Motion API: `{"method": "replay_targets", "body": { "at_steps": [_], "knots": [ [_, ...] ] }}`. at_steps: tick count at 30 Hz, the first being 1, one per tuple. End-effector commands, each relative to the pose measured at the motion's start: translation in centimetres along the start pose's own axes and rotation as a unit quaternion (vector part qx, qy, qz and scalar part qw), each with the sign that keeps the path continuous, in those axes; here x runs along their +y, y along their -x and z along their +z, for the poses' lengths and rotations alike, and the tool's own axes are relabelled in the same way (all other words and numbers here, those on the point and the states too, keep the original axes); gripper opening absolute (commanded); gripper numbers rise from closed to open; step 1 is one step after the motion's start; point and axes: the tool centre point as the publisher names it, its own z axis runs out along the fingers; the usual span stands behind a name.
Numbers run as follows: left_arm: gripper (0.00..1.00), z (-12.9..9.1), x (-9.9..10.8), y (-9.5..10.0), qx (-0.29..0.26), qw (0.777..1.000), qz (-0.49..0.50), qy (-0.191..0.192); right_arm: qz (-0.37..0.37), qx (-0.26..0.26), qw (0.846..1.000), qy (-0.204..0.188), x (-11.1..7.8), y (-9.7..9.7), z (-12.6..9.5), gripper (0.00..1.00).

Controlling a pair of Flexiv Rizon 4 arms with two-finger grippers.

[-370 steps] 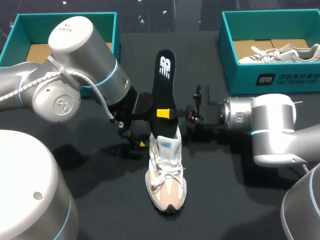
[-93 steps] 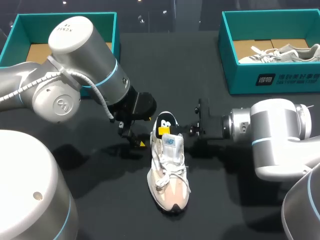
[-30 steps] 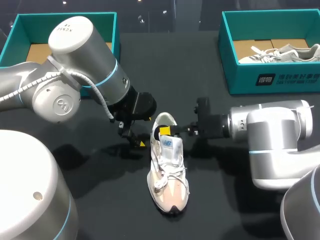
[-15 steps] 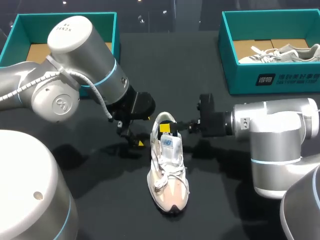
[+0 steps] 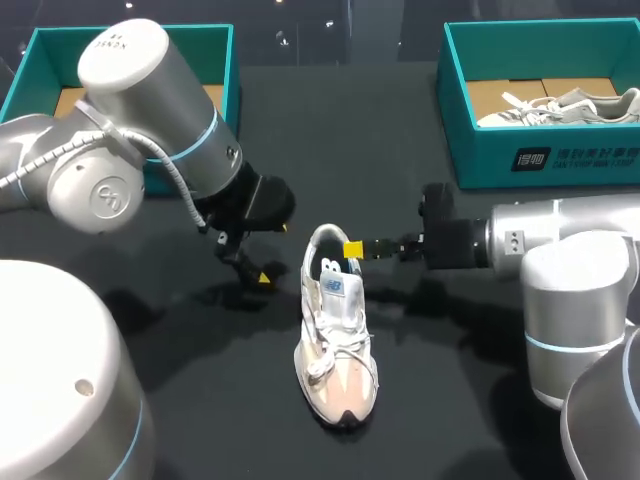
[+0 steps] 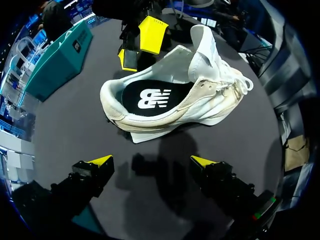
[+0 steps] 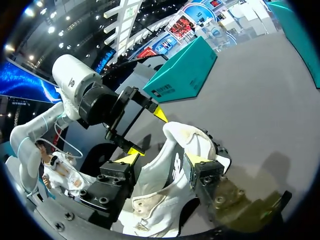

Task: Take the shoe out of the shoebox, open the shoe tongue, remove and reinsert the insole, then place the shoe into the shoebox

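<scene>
The white and beige shoe lies on the black table with its toe toward me, and the black insole lies flat inside it. My right gripper is open at the right rim of the heel opening. In the right wrist view, the right gripper has the shoe showing between and beyond its spread fingers. My left gripper is open to the left of the heel, apart from it. In the left wrist view, the left gripper holds nothing, with the shoe and the insole ahead of it.
A teal shoebox stands at the back left behind my left arm. A second teal shoebox at the back right holds another pale shoe. My right gripper's yellow tips show beyond the shoe in the left wrist view.
My right gripper opened, let go of the insole inside the shoe, and drew back to the right of the heel. My left arm shifted slightly left, away from the shoe.
</scene>
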Motion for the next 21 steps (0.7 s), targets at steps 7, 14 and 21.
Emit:
{"method": "replay_targets", "body": {
  "at_steps": [7, 14, 21],
  "knots": [
    [1.0, -3.0, 2.3, 1.0, 0.012, 0.999, 0.035, 0.0, 0.028, -0.044, 0.998, -0.017, 0.8, -0.2, -4.9, 0.49],
    [1.0, -5.1, 3.6, 2.1, 0.016, 0.998, 0.066, 0.006, 0.058, -0.067, 0.995, -0.04, 1.7, 0.5, -7.5, 0.48],
    [1.0, -7.2, 4.6, 2.8, 0.036, 0.994, 0.104, 0.013, 0.098, -0.119, 0.983, -0.102, 3.0, 0.8, -9.7, 0.47]
  ]
}}
